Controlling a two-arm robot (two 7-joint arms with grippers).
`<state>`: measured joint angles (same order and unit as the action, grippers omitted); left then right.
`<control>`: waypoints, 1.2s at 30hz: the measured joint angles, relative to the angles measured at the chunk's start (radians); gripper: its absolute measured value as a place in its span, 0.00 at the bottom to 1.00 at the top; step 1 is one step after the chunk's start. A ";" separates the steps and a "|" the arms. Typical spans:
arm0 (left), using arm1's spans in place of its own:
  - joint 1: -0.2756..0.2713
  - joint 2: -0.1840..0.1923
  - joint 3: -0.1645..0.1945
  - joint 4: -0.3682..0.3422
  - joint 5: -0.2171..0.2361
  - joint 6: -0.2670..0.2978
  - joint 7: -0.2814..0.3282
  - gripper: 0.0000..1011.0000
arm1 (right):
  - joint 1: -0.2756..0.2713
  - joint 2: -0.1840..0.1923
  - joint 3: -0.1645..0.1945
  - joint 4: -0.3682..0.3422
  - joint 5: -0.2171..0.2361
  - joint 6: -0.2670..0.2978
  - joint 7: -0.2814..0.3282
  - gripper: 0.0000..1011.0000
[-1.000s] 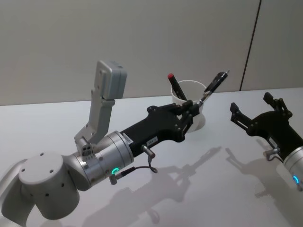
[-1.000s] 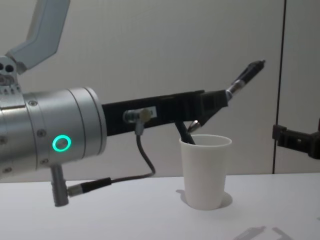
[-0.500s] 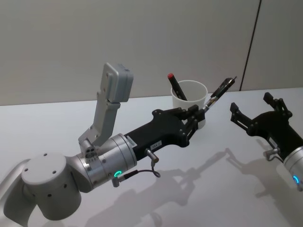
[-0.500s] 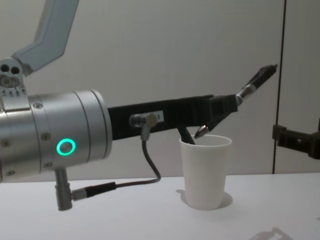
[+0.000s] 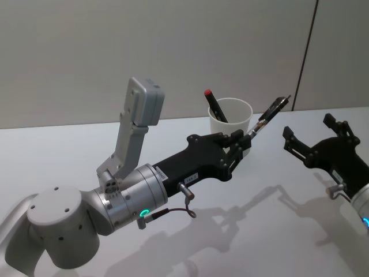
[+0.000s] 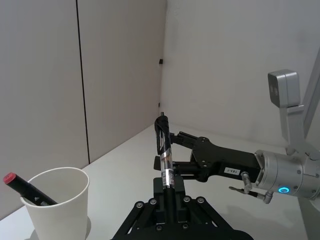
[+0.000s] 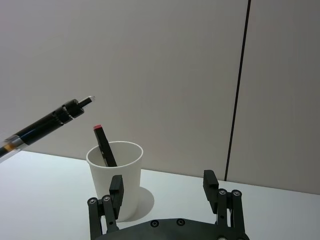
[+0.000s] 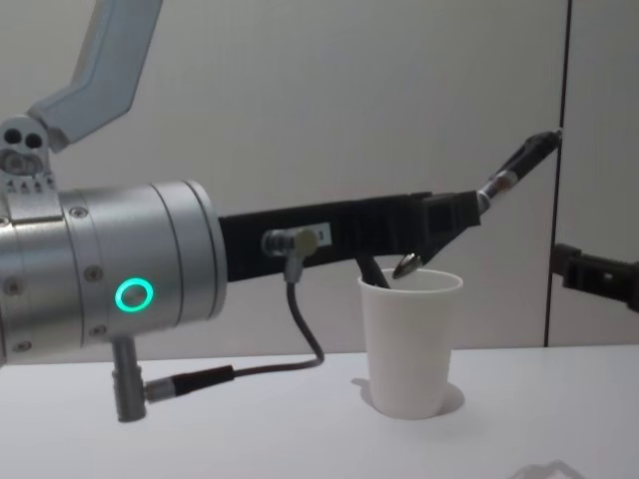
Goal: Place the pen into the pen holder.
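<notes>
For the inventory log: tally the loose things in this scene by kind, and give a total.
Pens: 2, the black pen held in the left gripper and the red-capped pen standing in the pen holder.
Paper cups: 1, that pen holder.
Total: 3.
Not counted: the right gripper, fingers open, off to the right.

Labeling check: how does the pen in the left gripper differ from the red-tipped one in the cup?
The held pen is clamped in the left gripper, outside the cup; the red-tipped pen stands inside it. The held pen has a clear section; the other has a red end. Both are dark and tilted.
</notes>
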<state>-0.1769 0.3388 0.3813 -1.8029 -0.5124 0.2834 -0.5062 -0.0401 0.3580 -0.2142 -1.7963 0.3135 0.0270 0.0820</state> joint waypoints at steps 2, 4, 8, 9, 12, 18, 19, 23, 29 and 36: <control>0.000 0.000 0.000 0.000 0.000 0.000 0.000 0.11 | -0.007 0.006 0.003 -0.008 0.007 -0.001 0.004 0.99; 0.000 0.000 0.000 0.000 0.000 0.000 -0.001 0.11 | -0.018 0.016 0.008 -0.021 0.019 -0.003 0.008 0.99; 0.000 0.000 0.001 0.000 0.001 0.001 -0.001 0.11 | -0.037 0.033 0.018 -0.044 0.040 -0.003 0.015 0.99; 0.000 0.000 0.001 0.000 0.001 0.001 -0.001 0.11 | -0.041 0.036 0.020 -0.048 0.046 -0.003 0.018 0.99; 0.000 0.000 0.001 0.000 0.001 0.001 -0.002 0.11 | -0.057 0.049 0.028 -0.067 0.070 -0.002 0.026 0.99; 0.000 0.000 0.001 0.000 0.001 0.001 -0.002 0.11 | -0.093 0.077 0.045 -0.109 0.142 0.009 0.052 0.99; 0.000 0.000 0.001 0.000 0.001 0.001 -0.002 0.11 | -0.096 0.080 0.047 -0.113 0.151 0.011 0.056 0.99; 0.000 0.000 0.001 0.000 0.001 0.001 -0.003 0.11 | -0.112 0.092 0.055 -0.131 0.205 0.019 0.077 0.99; 0.000 0.000 0.001 0.000 0.001 0.001 -0.002 0.11 | -0.134 0.108 0.070 -0.156 0.303 0.036 0.112 0.99; 0.000 0.000 0.001 0.000 0.001 0.001 -0.003 0.11 | -0.147 0.117 0.084 -0.173 0.417 0.059 0.154 0.99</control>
<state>-0.1768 0.3389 0.3828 -1.8028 -0.5116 0.2848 -0.5087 -0.1873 0.4751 -0.1306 -1.9693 0.7300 0.0857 0.2362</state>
